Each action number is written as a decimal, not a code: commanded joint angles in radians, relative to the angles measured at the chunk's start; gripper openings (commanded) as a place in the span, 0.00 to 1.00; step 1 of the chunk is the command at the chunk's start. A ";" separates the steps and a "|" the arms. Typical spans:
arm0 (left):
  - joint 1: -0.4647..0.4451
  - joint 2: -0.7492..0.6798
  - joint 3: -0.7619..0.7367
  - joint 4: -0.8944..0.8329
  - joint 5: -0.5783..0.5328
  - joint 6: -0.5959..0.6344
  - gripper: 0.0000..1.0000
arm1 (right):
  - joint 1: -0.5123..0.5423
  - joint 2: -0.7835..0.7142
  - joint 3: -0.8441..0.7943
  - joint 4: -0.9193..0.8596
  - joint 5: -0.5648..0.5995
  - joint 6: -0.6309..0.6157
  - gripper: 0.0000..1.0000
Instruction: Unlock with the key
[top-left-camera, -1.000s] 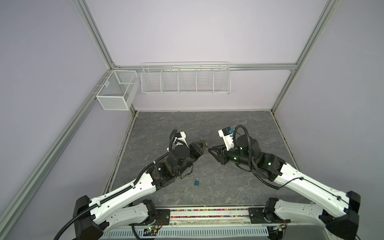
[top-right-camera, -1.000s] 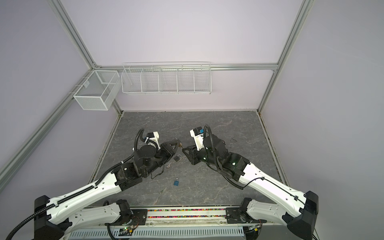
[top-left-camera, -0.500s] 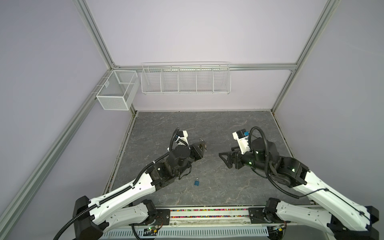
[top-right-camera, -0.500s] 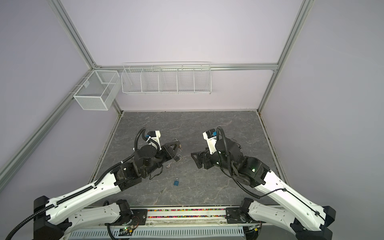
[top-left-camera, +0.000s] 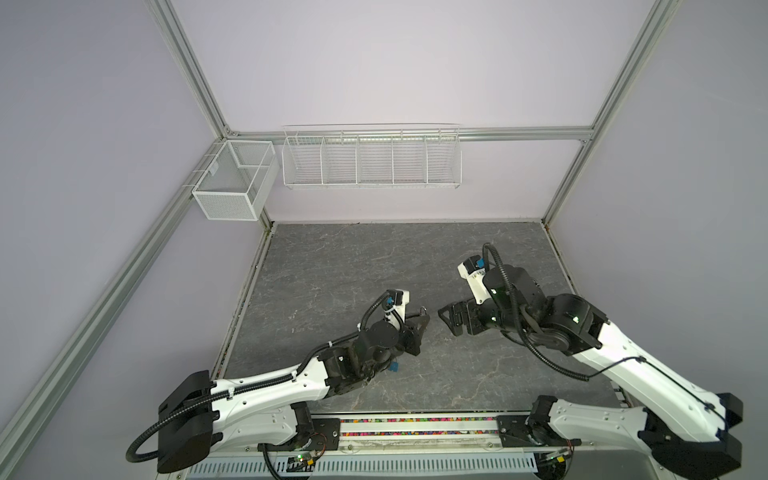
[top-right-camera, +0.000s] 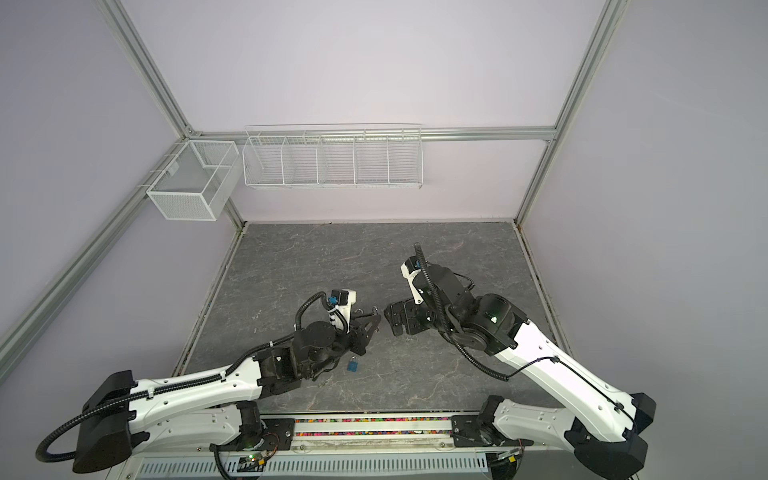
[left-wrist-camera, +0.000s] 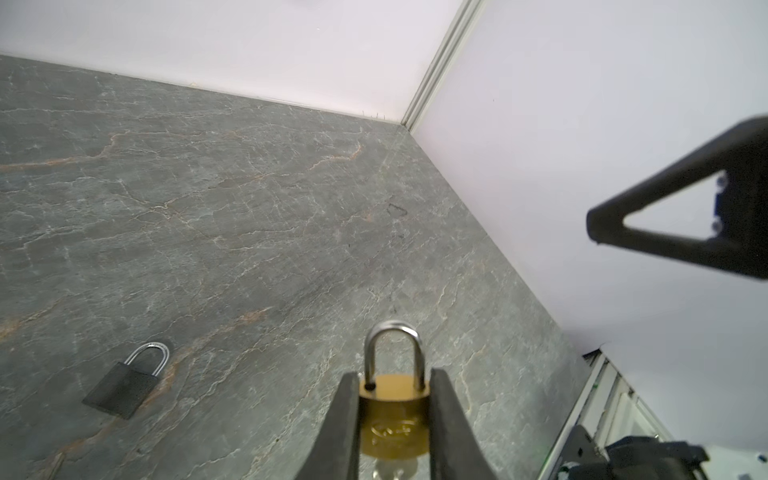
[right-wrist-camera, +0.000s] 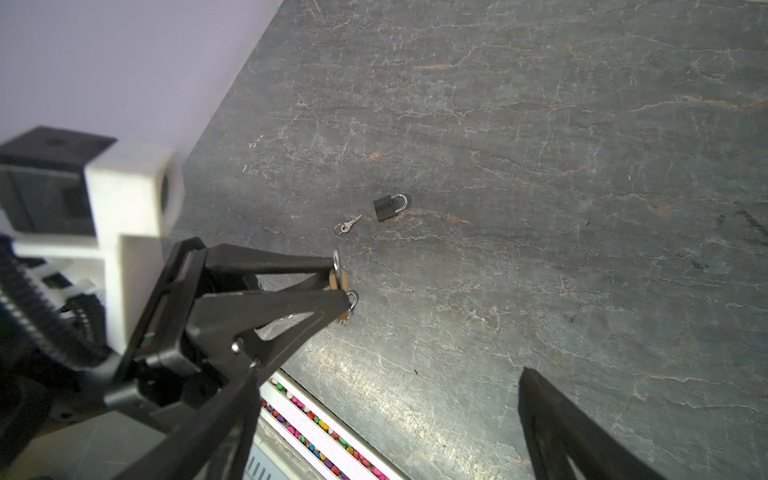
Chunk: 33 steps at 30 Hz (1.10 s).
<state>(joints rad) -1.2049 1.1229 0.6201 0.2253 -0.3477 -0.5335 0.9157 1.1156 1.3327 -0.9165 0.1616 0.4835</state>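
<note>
My left gripper is shut on a small brass padlock, its steel shackle pointing away from the wrist. A silver key sticks out of the lock's underside; the key also shows beside the brass body in the right wrist view. In both top views the left gripper hovers over the middle of the table. My right gripper stands open a short way to its right, holding nothing. One of its fingers shows in the left wrist view.
A second, dark padlock lies on the grey stone table, with a loose key beside it. White wire baskets hang on the back wall. A rail with coloured bits runs along the front edge.
My right gripper has opened wide and drawn back to the right, away from the padlock. The key has stayed in the lock. My left gripper has shifted slightly toward the front, still shut.
</note>
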 joint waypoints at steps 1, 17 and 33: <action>-0.053 0.025 -0.010 0.186 -0.082 0.148 0.00 | -0.005 0.039 0.042 -0.066 0.034 0.029 0.96; -0.125 0.116 -0.017 0.312 -0.202 0.266 0.00 | -0.003 0.169 0.101 -0.090 0.110 0.064 0.93; -0.134 0.118 -0.017 0.308 -0.217 0.287 0.00 | -0.003 0.264 0.135 -0.126 0.184 0.038 0.92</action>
<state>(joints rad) -1.3319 1.2503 0.5900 0.5041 -0.5503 -0.2741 0.9157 1.3693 1.4395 -1.0157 0.2989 0.5304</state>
